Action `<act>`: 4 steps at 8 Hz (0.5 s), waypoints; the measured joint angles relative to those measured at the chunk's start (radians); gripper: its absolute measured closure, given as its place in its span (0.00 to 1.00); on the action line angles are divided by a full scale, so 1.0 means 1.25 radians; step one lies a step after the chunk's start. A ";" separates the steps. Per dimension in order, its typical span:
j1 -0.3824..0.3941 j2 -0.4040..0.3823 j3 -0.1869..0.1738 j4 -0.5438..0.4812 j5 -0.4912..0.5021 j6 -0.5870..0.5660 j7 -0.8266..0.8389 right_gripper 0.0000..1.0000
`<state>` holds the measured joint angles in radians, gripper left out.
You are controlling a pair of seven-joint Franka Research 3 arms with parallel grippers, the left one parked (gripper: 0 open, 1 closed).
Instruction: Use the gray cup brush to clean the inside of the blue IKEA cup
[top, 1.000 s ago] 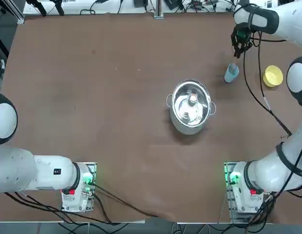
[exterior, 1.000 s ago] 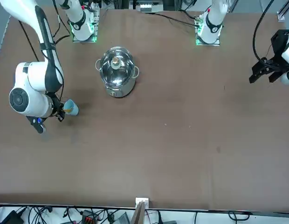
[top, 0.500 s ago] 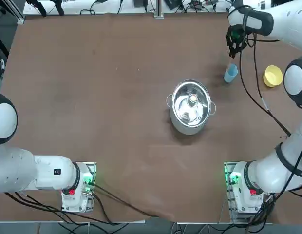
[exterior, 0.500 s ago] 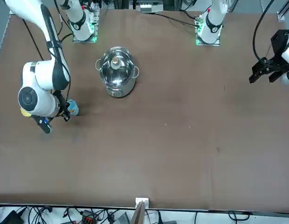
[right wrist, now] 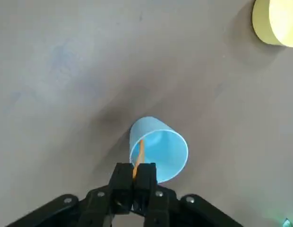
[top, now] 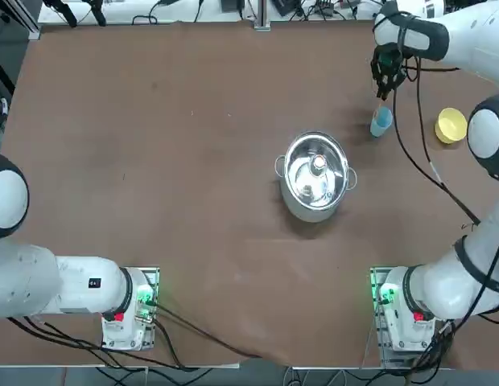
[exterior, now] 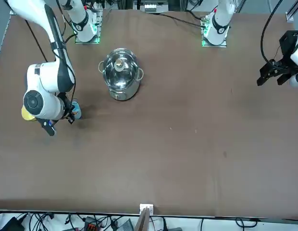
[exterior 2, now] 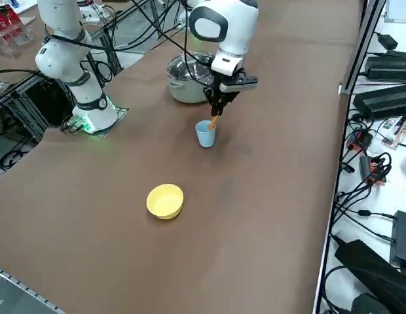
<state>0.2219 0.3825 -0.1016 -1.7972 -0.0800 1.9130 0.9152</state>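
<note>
Your right pincer (right wrist: pixel 134 182) is pinching the gray cup brush (right wrist: pixel 138 158); its long axis is pointing down into the blue IKEA cup (right wrist: pixel 158 149) directly beneath.

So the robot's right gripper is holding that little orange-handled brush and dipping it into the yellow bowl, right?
Not the bowl. The right gripper is shut on the gray cup brush, and the brush dips into the blue IKEA cup. The wrist view shows the yellow bowl off to the side, untouched.

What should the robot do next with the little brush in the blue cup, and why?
Probably swirl it around the wall. The right gripper is shut on the gray cup brush, whose end already reaches inside the upright blue IKEA cup, so rubbing looks like the step left.
</note>
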 joint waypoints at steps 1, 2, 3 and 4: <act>0.004 -0.003 0.000 0.000 0.000 -0.014 0.005 0.96; 0.006 -0.007 0.000 -0.002 0.000 -0.026 0.012 0.96; 0.006 -0.011 -0.001 -0.005 0.000 -0.032 0.017 0.96; 0.006 -0.013 -0.004 -0.007 0.000 -0.034 0.019 0.96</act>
<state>0.2290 0.3657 -0.1064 -1.8057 -0.0801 1.8700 0.9396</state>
